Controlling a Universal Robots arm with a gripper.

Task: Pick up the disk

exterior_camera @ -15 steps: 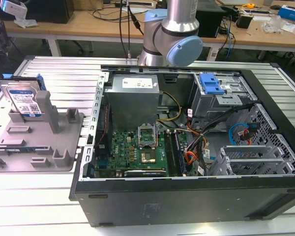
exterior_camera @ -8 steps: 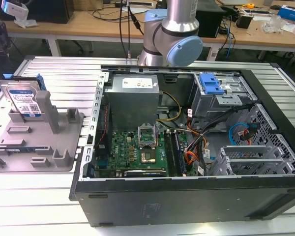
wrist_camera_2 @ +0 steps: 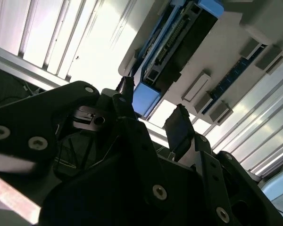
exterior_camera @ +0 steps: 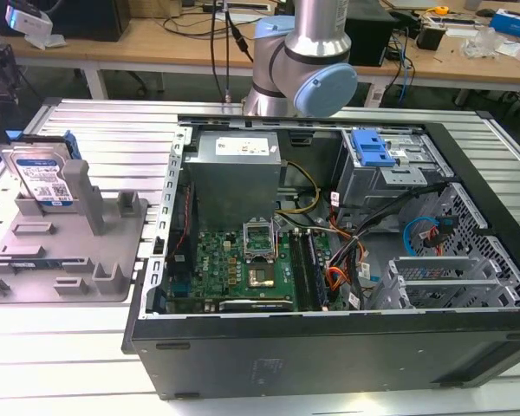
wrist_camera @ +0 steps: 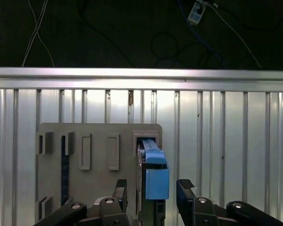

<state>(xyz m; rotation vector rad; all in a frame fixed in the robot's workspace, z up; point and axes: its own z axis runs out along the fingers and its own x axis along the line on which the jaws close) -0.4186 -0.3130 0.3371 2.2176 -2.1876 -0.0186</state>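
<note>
Disk (exterior_camera: pixel 42 178), at the exterior view's left: bare silver metal face, dull sheen. Label (exterior_camera: pixel 50 184): paper, white and blue. Frame (wrist_camera: pixel 156 176): blue plastic, smooth, slight gloss.
Fixture (exterior_camera: pixel 69 247): grey plastic, matt.
Worktop (exterior_camera: pixel 78 347): ribbed pale metal, satin, glaring under the light.
Computer case (exterior_camera: pixel 329 368), lower middle: black metal, matt. Circuit board (exterior_camera: pixel 234 269) inside: green, semi-gloss.
Pincer (wrist_camera: pixel 153 186): black, matt; bright metal screw heads (wrist_camera_2: pixel 159 189).
Arm (exterior_camera: pixel 316 26), upper middle: brushed silver metal. Joint cap (exterior_camera: pixel 325 89): pale blue plastic, glossy.
</note>
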